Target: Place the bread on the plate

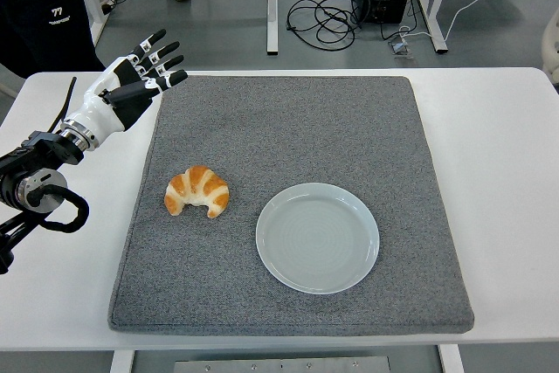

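Task not begun: your left hand (131,85) hovers spread and empty at the mat's (288,111) far-left corner. Bread (197,191) lies just left of the empty plate (318,238).

Croissant (197,191) on grey mat (288,120) — beside empty plate (317,238), left hand (131,85) spread
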You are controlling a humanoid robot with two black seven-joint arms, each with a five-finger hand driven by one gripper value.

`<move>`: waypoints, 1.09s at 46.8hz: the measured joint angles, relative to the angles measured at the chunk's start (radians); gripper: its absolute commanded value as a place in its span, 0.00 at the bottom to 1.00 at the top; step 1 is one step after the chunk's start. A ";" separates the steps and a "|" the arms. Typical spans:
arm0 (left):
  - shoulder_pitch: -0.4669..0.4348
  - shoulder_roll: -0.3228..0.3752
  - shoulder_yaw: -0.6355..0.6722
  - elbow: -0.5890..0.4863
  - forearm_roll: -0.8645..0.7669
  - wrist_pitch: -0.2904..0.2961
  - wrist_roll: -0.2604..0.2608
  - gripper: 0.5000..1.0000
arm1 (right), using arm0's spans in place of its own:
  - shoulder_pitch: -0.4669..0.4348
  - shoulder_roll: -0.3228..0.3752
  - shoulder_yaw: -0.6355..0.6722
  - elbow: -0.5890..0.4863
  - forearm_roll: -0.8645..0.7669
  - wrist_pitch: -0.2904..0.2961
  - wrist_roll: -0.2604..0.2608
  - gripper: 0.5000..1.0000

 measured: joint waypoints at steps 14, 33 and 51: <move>0.002 -0.001 0.003 0.000 0.001 -0.004 -0.002 0.94 | 0.000 0.000 0.000 0.000 0.000 0.000 0.000 1.00; -0.001 -0.002 0.003 0.000 0.011 -0.005 -0.002 0.94 | 0.000 0.000 0.000 0.000 0.000 0.000 0.000 1.00; -0.021 0.008 0.021 -0.013 0.131 0.004 -0.003 0.84 | 0.000 0.000 0.000 0.000 0.000 0.000 0.000 1.00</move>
